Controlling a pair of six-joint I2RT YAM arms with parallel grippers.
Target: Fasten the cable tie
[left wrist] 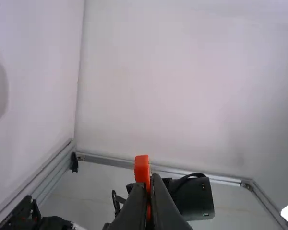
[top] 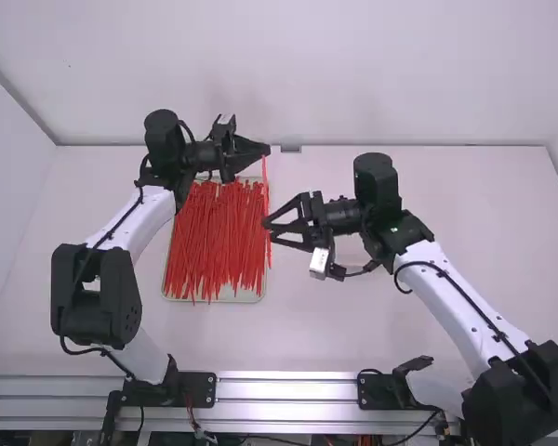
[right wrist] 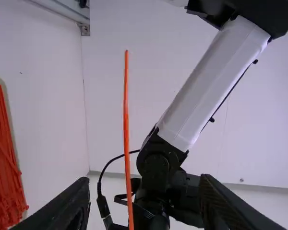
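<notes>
A heap of red cable ties (top: 216, 240) lies on a beige mat (top: 257, 296) at the table's back left. My left gripper (top: 253, 149) hovers over the mat's far edge, shut on the head of one red cable tie (top: 264, 171), whose strap hangs down toward the front. In the left wrist view the tie's head (left wrist: 142, 167) pokes out between the closed fingers of the left gripper (left wrist: 149, 186). My right gripper (top: 273, 229) stands open beside the mat's right edge. The strap (right wrist: 126, 129) runs through the open gap of the right gripper (right wrist: 144, 180) and touches neither finger.
The left arm's white link (right wrist: 209, 86) and black wrist stand close in front of the right gripper. The pile of ties (right wrist: 2, 163) lies just beside it. Bare white table (top: 428, 186) spreads to the right and front; walls enclose the back and left.
</notes>
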